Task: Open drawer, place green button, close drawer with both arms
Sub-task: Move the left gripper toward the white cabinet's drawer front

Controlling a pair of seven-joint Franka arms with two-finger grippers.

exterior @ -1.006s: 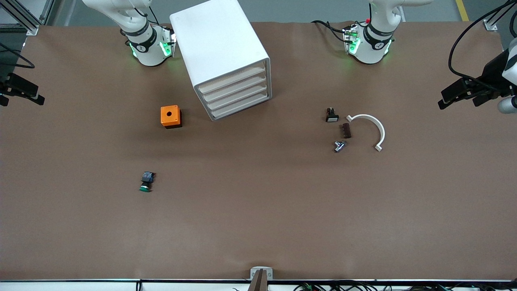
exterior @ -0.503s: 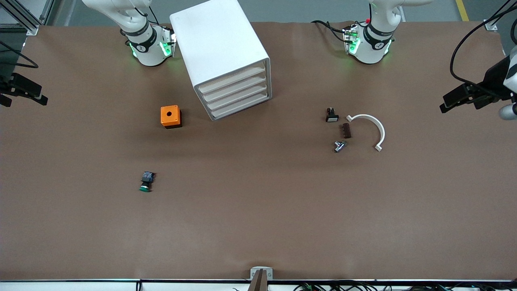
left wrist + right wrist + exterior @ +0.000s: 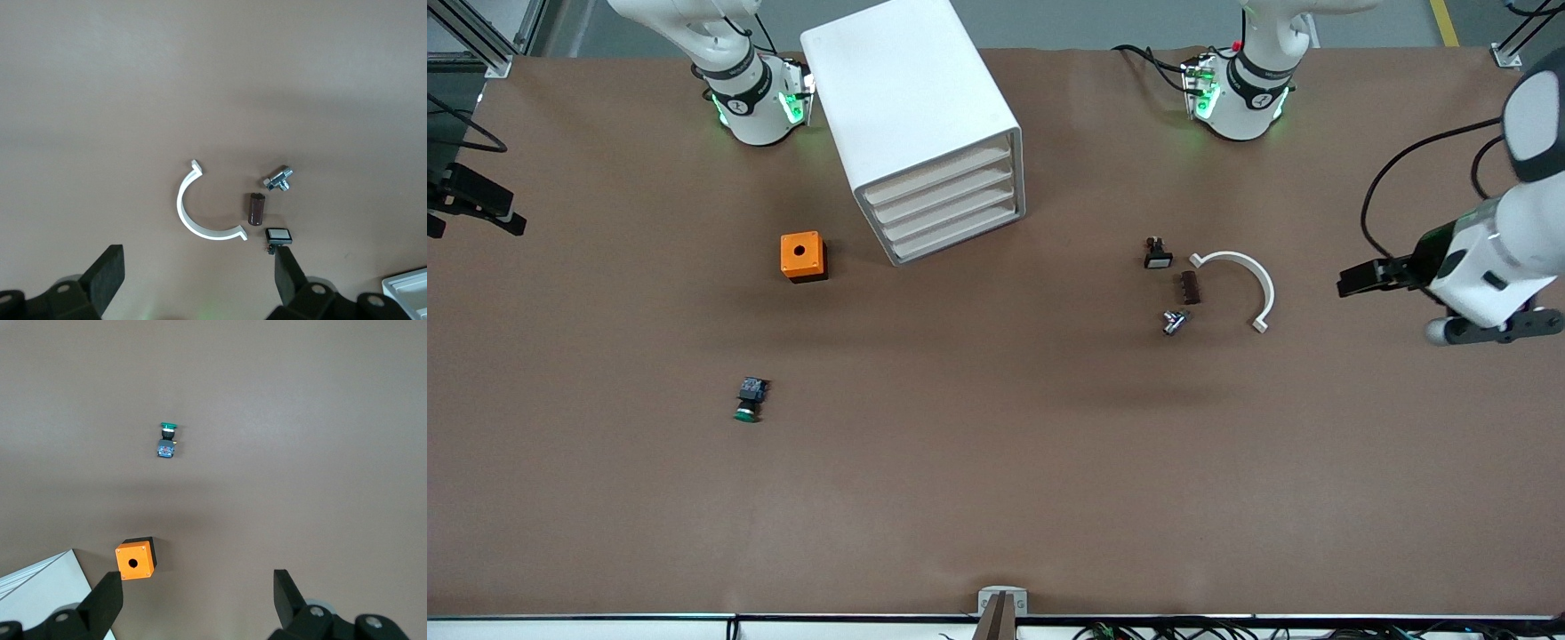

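The white cabinet (image 3: 911, 107) stands between the arm bases with its drawer fronts (image 3: 947, 209) all shut. The button (image 3: 749, 399), green cap and black-and-blue body, lies on its side on the brown table, nearer to the front camera than the orange box (image 3: 803, 256); it also shows in the right wrist view as the button (image 3: 167, 440). My right gripper (image 3: 471, 218) hangs open and empty over the right arm's end of the table, seen as the right gripper (image 3: 197, 592). Over the left arm's end my left gripper (image 3: 1356, 283) is open and empty, shown as the left gripper (image 3: 197, 267).
Beside the left gripper lie a white arc (image 3: 1249, 284), a brown piece (image 3: 1189, 287), a metal fitting (image 3: 1174, 321) and a small black piece with a white face (image 3: 1157, 255). The orange box (image 3: 135, 559) has a round hole on top.
The left arm has swung in from the table's end and its gripper now hangs closer to the white arc. The right gripper has barely shifted. Nothing on the table moved.
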